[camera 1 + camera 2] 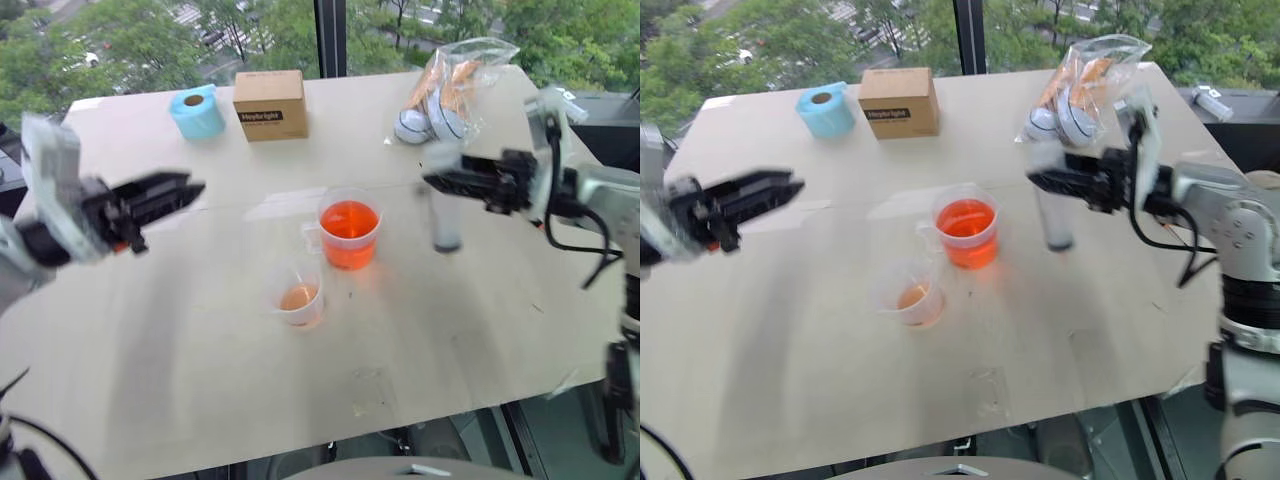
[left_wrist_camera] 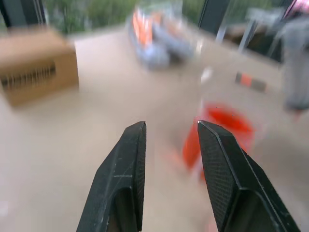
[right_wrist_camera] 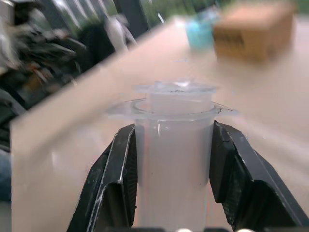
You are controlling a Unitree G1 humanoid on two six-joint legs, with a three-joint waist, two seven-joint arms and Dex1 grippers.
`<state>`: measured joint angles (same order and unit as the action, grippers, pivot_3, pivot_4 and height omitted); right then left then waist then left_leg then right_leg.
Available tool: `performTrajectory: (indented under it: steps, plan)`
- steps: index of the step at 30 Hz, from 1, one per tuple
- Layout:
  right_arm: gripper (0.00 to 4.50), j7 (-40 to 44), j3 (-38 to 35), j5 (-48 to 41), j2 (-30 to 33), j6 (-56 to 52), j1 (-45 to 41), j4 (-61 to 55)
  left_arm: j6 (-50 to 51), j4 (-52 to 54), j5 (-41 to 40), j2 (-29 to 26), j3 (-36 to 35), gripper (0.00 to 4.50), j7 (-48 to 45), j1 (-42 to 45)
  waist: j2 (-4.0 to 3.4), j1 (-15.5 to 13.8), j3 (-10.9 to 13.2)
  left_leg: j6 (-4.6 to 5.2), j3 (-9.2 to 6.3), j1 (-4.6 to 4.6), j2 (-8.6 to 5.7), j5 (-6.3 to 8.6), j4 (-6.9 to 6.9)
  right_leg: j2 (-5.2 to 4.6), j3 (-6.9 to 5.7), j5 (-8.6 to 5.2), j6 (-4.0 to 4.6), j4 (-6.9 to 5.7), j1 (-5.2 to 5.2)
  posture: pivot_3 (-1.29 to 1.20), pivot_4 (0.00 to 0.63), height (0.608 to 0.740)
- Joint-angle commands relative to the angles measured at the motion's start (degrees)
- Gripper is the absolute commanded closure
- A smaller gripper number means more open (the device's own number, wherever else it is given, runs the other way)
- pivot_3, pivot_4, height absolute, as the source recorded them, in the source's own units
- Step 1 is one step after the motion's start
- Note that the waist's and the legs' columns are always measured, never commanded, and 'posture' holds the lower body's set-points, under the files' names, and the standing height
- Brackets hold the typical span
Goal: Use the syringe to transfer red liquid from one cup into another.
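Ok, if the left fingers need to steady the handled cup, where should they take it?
Probably the side handle of the handled cup, approached from the robot's left: the handle sticks out on that side, facing the open left gripper, and the rim stays free above the red liquid.

The left end effector (image 2: 170, 145) hangs above the beige counter (image 2: 96, 111), its black fingers (image 2: 123, 179) showing a gap. Past them stands the handled cup (image 2: 219, 130) of red liquid (image 2: 227, 118); a cardboard box (image 2: 36, 67) and a blurred bag (image 2: 154, 36) lie farther off.
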<state>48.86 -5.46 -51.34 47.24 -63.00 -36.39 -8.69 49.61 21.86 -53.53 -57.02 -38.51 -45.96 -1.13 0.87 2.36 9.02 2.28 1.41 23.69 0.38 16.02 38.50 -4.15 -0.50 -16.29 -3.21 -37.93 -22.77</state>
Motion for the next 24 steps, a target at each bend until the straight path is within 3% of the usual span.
performTrajectory:
  steps: [1, 6, 12, 21, 24]
  plan:
    - [2.9, -0.1, 5.41, 6.55, 2.52, 0.92, 2.9, -0.16, -5.28, 3.29, 6.17, 1.84, -0.85, 2.82, -1.57, -6.06, 0.0, 0.06, 0.0, 0.0, 0.02, -0.03, 0.04, 0.0, 0.01, 0.02, 0.03, 0.0, 0.01, -0.03, 0.0, 0.0, 0.15, 0.74]
    - [2.9, -7.3, 13.4, 20.62, -2.06, 9.23, 3.59, 8.65, -14.67, 3.94, 16.66, 9.85, 7.53, 2.82, 3.33, -10.58, 0.04, -0.65, -0.14, 0.04, 0.05, -0.14, 0.02, 0.01, 0.09, -0.06, 0.05, 0.08, 0.09, -0.08, 0.11, 0.0, 0.15, 0.74]
    - [0.07, -6.16, 11.05, 25.51, -6.6, 20.24, 1.78, 13.95, -20.3, 6.07, 25.1, 16.2, 12.68, 2.91, 8.24, -15.12, 0.34, -1.77, -0.31, 0.02, -0.03, 0.02, 0.01, 0.01, 0.21, -0.11, -0.02, 0.09, 0.09, -0.06, 0.03, 0.0, 0.15, 0.74]
    - [0.03, 7.16, -3.74, 19.61, -1.21, 31.3, 14.47, 10.96, -24.19, 11.11, 29.03, 20.02, 13.54, 2.91, 8.26, -26.06, 0.31, -2.09, -0.31, 0.08, -0.11, 0.07, 0.02, 0.06, 0.14, -0.16, -0.11, 0.09, 0.09, 0.17, 0.11, 0.0, 0.15, 0.74]
    - [0.03, 16.64, -9.49, 18.74, 2.0, 37.95, 25.93, 10.65, -26.8, 11.88, 29.75, 21.54, 13.42, 2.91, 7.3, -29.67, 0.23, -2.28, -0.34, 0.11, -0.13, 0.0, 0.02, 0.08, 0.14, -0.17, -0.15, 0.08, 0.1, 0.15, 0.21, 0.0, 0.15, 0.74]
